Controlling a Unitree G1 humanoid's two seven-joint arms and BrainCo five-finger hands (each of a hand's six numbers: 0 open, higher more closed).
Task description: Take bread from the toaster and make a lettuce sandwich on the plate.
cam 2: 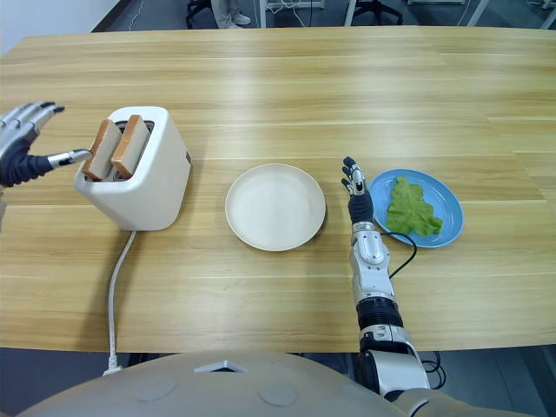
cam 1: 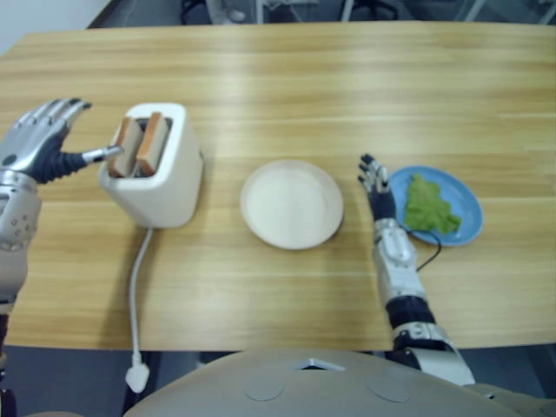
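A white toaster [cam 1: 161, 178] stands on the left of the wooden table with two slices of bread [cam 1: 141, 143] sticking up from its slots. My left hand [cam 1: 39, 139] is open just left of the toaster, one fingertip close to the nearer slice. An empty cream plate [cam 1: 291, 202] lies in the middle. To its right a blue plate [cam 1: 460, 204] holds green lettuce [cam 1: 428, 204]. My right hand [cam 1: 378, 191] is held open above the table between the two plates, holding nothing.
The toaster's white cord [cam 1: 135, 295] runs down over the table's front edge to a hanging plug. Chair and desk legs stand beyond the far edge. Bare wood stretches across the far half of the table [cam 1: 347, 78].
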